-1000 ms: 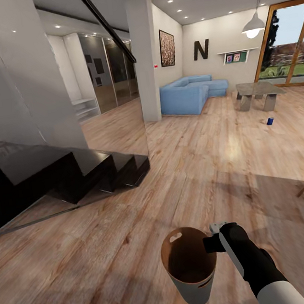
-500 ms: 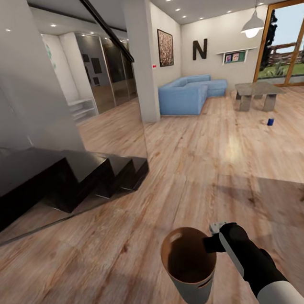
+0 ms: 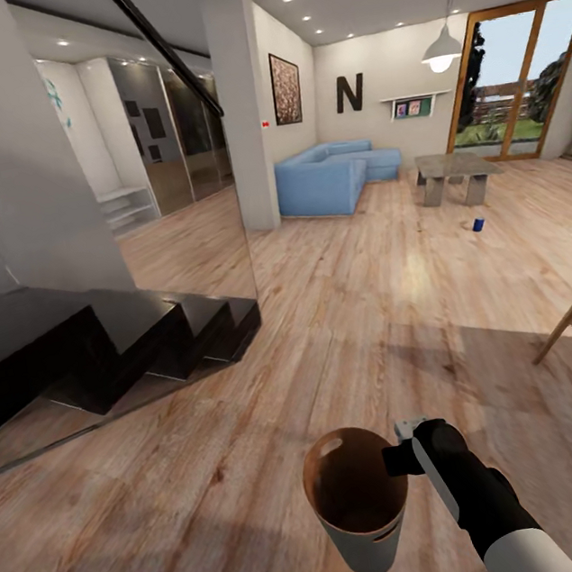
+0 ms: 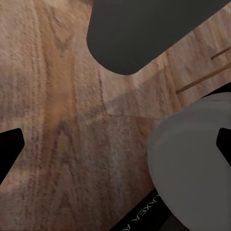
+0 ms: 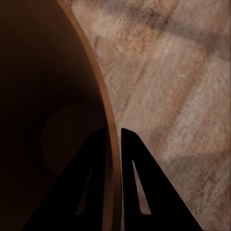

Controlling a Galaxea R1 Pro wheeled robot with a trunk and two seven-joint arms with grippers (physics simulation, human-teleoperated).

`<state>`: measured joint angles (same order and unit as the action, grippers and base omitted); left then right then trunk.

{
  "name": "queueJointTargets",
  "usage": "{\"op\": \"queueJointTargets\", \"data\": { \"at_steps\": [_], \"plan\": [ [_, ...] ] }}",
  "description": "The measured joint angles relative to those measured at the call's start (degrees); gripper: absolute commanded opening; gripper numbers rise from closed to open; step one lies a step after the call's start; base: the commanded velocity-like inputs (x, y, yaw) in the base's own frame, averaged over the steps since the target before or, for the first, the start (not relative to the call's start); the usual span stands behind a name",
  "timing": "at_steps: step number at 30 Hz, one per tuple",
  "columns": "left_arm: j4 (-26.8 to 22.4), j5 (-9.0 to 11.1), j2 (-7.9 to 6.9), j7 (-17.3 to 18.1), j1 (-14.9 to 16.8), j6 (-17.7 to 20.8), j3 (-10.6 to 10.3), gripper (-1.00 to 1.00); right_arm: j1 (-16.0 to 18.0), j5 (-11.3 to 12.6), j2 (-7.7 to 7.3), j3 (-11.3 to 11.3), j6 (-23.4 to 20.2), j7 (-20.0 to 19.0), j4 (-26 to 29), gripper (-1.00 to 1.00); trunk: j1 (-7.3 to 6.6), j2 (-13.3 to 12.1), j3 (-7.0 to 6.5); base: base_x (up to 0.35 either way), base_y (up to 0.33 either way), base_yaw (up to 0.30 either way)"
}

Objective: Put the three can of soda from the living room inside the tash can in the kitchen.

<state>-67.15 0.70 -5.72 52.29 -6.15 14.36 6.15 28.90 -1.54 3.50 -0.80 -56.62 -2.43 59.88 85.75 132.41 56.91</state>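
1. Head view: the round tapered trash can, pale grey-white outside and brown inside [image 3: 357, 499], hangs above the light wood floor [image 3: 371, 310], carried at its rim by the right gripper [image 3: 397, 460] on the black-and-white arm. No orange cans visible; a small blue can [image 3: 477, 224] stands on the floor near the grey low table [image 3: 452, 173], with the blue sofa [image 3: 325, 176] beyond.
2. Left wrist view: dark fingertips [image 4: 9, 149] stand wide apart over bare floor, nothing between them.
3. Right wrist view: two dark fingers [image 5: 94, 183] pinch the thin brown rim [image 5: 109, 144], one inside, one outside.
4. Judgement: bin appears light, stiff, smooth-walled; a one-sided rim pinch may let it swing. Holding near an oval handle slot [image 3: 329, 446] seems safer.
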Motion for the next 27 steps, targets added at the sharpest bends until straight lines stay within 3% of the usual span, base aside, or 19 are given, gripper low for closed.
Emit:
{"op": "queueJointTargets", "data": {
  "at_steps": [10, 14, 22, 27],
  "plan": [
    [0.0, 0.0, -0.01, 0.0, 0.0, -0.03, -0.01, 1.0, 0.0, 0.77, 0.01, -0.04, 0.01, -0.06, 0.03, -1.0, 0.0, 0.0, 0.02, 0.271, 0.0, -0.092],
    [0.0, 0.0, -0.02, 0.0, 0.0, -0.03, 0.0, 1.0, 0.0, -0.21, 0.0, -0.01, 0.0, 0.02, 0.04, -1.0, 0.0, 0.0, 0.02, 0.078, 0.0, -0.254],
    [0.0, 0.0, -0.02, 0.0, 0.0, -0.03, 0.0, 1.0, 0.0, 0.06, 0.0, -0.01, 0.01, 0.0, 0.04, -1.0, 0.0, 0.0, 0.02, 0.02, 0.0, -0.261],
    [0.0, 0.0, -0.02, 0.0, 0.0, -0.03, -0.01, 1.0, 0.0, 0.22, 0.0, -0.06, 0.0, -0.01, 0.02, -1.0, 0.0, 0.0, 0.02, 0.214, 0.0, -0.109]
  ]
}}
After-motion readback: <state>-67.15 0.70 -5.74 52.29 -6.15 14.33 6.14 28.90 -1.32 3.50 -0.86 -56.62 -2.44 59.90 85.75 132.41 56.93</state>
